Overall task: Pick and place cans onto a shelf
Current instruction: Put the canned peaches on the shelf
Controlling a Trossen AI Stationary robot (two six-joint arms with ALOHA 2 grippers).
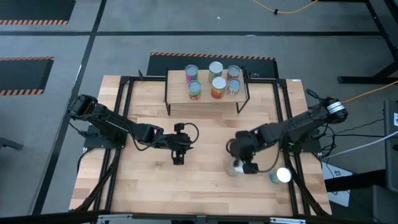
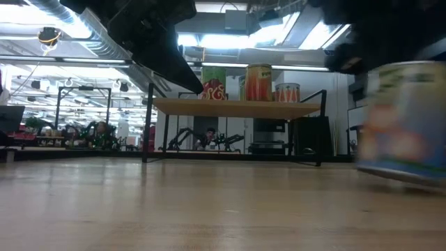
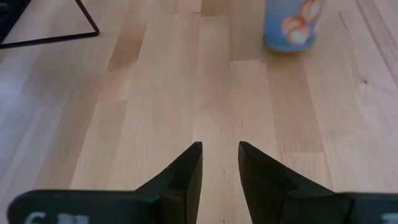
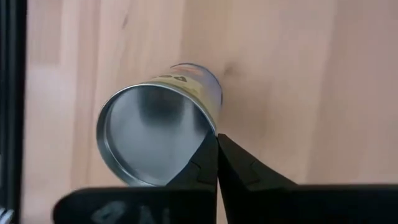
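While six cans (image 1: 213,79) stand on the shelf (image 1: 177,94), right gripper (image 4: 217,140) fingers closed on a blue-labelled can (image 4: 155,127), left gripper (image 3: 220,152) parted, empty.

eight cans in all, counted from the high view. six stand on the one shelf (image 1: 205,96): a green-and-red can (image 1: 191,73), a silver-topped can (image 1: 215,69), a third can (image 1: 233,72), a pink-labelled can (image 1: 194,89), an orange can (image 1: 218,87), and a blue-and-white can (image 1: 234,86). two more, one held in the right gripper and one on the table (image 1: 149,180), are toward four o'clock: one can (image 1: 235,167), and a blue can (image 1: 280,176). two arms.
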